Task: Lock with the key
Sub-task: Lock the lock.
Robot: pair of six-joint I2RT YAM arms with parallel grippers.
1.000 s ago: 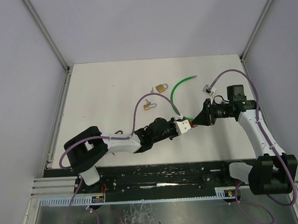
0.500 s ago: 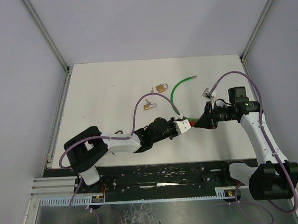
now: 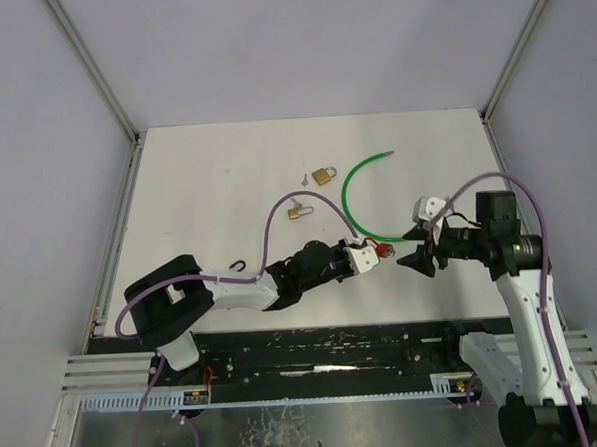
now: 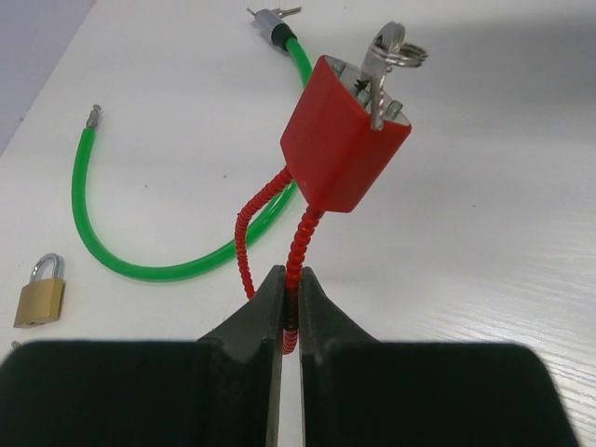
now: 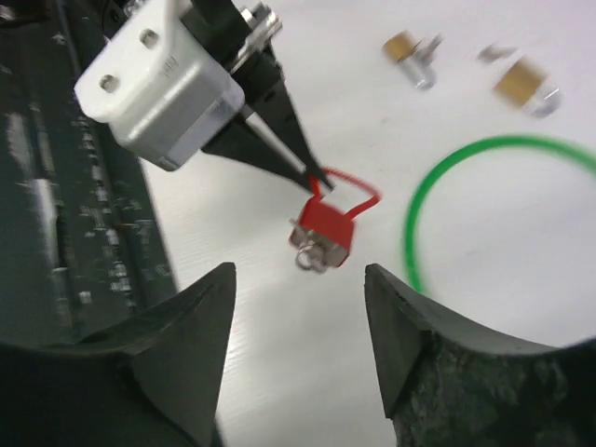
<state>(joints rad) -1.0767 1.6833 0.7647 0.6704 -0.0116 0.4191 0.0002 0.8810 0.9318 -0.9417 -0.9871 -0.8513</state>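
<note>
A red padlock (image 4: 345,140) with a ribbed red cable shackle (image 4: 300,244) hangs well above the table. My left gripper (image 4: 289,279) is shut on that shackle. A silver key (image 4: 380,70) with a ring stands in the keyhole of the lock's body. From above, the red padlock (image 3: 383,248) sits between my left gripper (image 3: 370,253) and my right gripper (image 3: 412,251). My right gripper (image 5: 298,275) is open, a short way back from the red padlock (image 5: 323,233), with nothing between its fingers.
A green cable lock (image 3: 349,196) curves across the table behind the red padlock. Two small brass padlocks (image 3: 323,174) (image 3: 297,213) lie farther back to the left. A small dark hook (image 3: 238,266) lies beside the left arm. The table's near edge (image 3: 314,329) runs just below both grippers.
My right gripper has drawn back to the right, away from the red padlock, and opened. The key stays in the lock. My left gripper has held on, shifting slightly toward the near edge.
</note>
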